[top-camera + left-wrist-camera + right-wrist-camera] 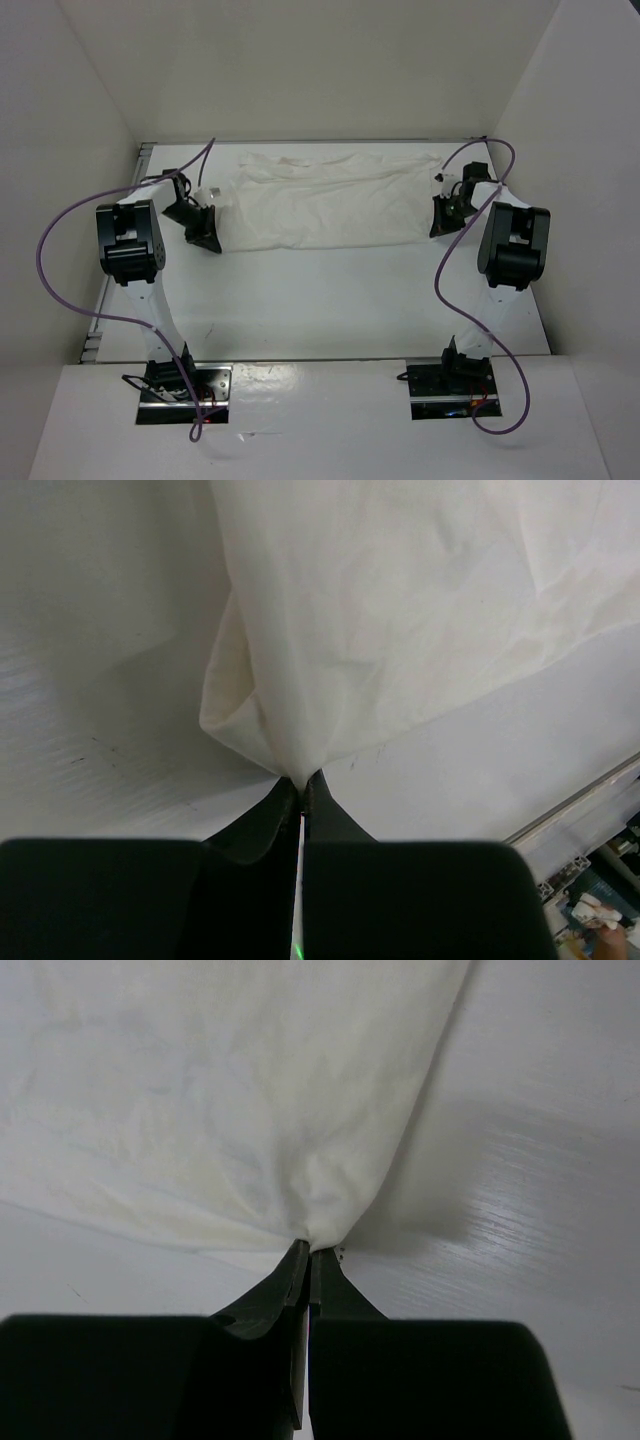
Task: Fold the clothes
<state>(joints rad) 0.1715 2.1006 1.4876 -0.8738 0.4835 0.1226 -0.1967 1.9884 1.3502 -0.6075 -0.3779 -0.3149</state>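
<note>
Pinching the shirt (pixel 330 205) at 9 and 3 o'clock, jaws clamped, left gripper (pixel 303 780) and right gripper (pixel 305 1247) seemingly had most folding left.

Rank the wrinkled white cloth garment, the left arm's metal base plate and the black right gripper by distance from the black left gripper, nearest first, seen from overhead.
1. The white garment: left end pinched in the left gripper.
2. The left arm's base plate: near edge, left.
3. The right gripper: far across, garment's right end.
</note>
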